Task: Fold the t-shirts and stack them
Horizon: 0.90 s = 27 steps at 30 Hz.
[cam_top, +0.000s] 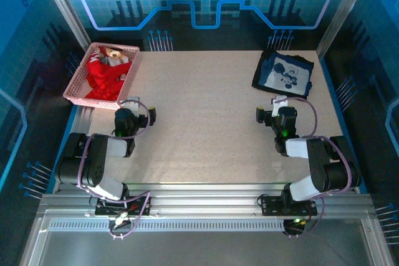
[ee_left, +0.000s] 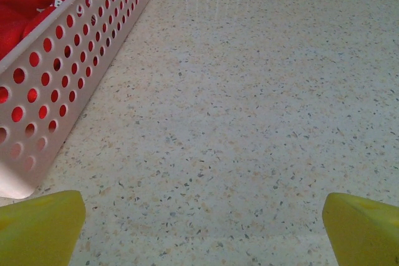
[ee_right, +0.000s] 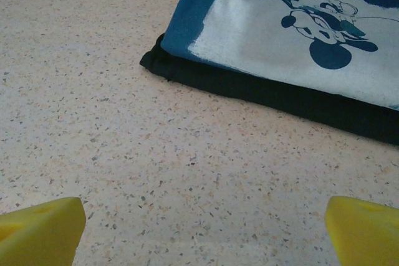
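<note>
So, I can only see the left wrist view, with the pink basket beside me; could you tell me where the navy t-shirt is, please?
Observer: The navy t-shirt lies at the far right of the table, just ahead of the right arm.
Operator: Thanks. Is that arm holding it?
Observer: No, the right arm's fingers stand open and apart from the shirt, with bare table between.
Operator: And the red cloth in my basket?
Observer: That is the red t-shirt, crumpled in the pink basket, a teddy-bear print facing up.
</note>
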Each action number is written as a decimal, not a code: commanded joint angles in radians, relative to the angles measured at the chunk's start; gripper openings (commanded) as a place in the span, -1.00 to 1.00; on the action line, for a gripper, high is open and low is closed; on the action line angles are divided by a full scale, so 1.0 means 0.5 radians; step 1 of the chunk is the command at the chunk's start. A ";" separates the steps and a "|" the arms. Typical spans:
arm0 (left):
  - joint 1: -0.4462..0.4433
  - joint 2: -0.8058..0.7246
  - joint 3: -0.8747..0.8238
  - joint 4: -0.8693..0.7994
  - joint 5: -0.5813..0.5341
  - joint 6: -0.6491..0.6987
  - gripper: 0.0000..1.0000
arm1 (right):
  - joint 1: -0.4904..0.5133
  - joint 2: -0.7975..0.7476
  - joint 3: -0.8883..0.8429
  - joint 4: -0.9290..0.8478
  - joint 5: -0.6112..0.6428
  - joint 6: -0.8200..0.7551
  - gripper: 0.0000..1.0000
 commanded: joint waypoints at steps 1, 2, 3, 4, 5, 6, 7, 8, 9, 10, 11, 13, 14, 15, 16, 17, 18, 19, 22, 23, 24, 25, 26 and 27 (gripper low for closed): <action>-0.014 0.022 0.056 0.082 -0.010 -0.042 0.98 | 0.003 0.026 0.040 0.072 0.021 -0.028 0.99; -0.017 -0.012 0.072 0.028 0.013 -0.027 0.98 | 0.009 0.000 0.062 0.038 0.040 -0.030 0.99; -0.027 -0.097 0.119 -0.118 0.042 0.000 0.98 | 0.015 -0.077 0.115 -0.117 0.002 -0.061 0.99; -0.049 -0.187 0.182 -0.308 0.016 0.018 0.98 | 0.047 -0.163 0.196 -0.321 0.040 -0.078 0.99; -0.079 -0.299 0.277 -0.573 -0.039 0.017 0.98 | 0.083 -0.240 0.297 -0.572 0.114 -0.059 0.99; -0.096 -0.406 0.382 -0.836 -0.073 -0.027 0.98 | 0.105 -0.326 0.407 -0.857 0.175 0.001 1.00; -0.105 -0.503 0.485 -1.070 -0.071 -0.093 0.98 | 0.114 -0.404 0.499 -1.120 0.175 0.067 0.99; -0.109 -0.572 0.575 -1.266 -0.071 -0.172 0.98 | 0.126 -0.468 0.564 -1.303 0.165 0.113 1.00; -0.109 -0.631 0.698 -1.499 -0.072 -0.294 0.98 | 0.139 -0.546 0.642 -1.513 0.123 0.176 1.00; -0.107 -0.665 0.812 -1.696 -0.044 -0.382 0.98 | 0.143 -0.590 0.691 -1.639 0.067 0.195 1.00; -0.107 -0.675 0.975 -1.923 0.033 -0.440 0.98 | 0.148 -0.634 0.767 -1.808 -0.014 0.204 0.99; -0.107 -0.632 1.293 -2.300 0.093 -0.548 0.98 | 0.156 -0.676 0.945 -2.129 -0.119 0.237 1.00; -0.097 -0.576 1.477 -2.506 0.091 -0.580 0.98 | 0.158 -0.680 1.061 -2.286 -0.189 0.266 1.00; -0.073 -0.496 1.653 -2.695 0.082 -0.601 0.98 | 0.160 -0.671 1.137 -2.382 -0.273 0.285 1.00; -0.032 -0.412 1.827 -2.868 0.067 -0.629 0.98 | 0.167 -0.658 1.222 -2.468 -0.373 0.312 1.00; 0.012 -0.343 1.948 -2.987 0.051 -0.662 0.98 | 0.188 -0.640 1.297 -2.547 -0.455 0.346 0.99; 0.074 -0.273 2.066 -3.103 0.045 -0.702 0.98 | 0.217 -0.616 1.365 -2.604 -0.534 0.358 1.00; 0.142 -0.217 2.153 -3.163 0.071 -0.721 0.98 | 0.265 -0.588 1.438 -2.654 -0.583 0.368 1.00; 0.306 -0.049 2.325 -3.233 0.112 -0.696 0.98 | 0.399 -0.481 1.625 -2.748 -0.649 0.417 0.99; 0.381 0.043 2.407 -3.278 0.145 -0.696 0.98 | 0.443 -0.408 1.701 -2.782 -0.710 0.444 1.00; 0.443 0.137 2.476 -3.312 0.168 -0.693 0.98 | 0.477 -0.344 1.777 -2.819 -0.753 0.463 1.00; 0.493 0.221 2.531 -3.329 0.187 -0.689 0.98 | 0.505 -0.273 1.855 -2.873 -0.785 0.483 1.00; 0.543 0.320 2.596 -3.354 0.212 -0.689 0.98 | 0.547 -0.196 1.939 -2.926 -0.814 0.503 1.00; 0.596 0.433 2.670 -3.382 0.246 -0.689 0.98 | 0.590 -0.119 2.018 -2.970 -0.841 0.513 1.00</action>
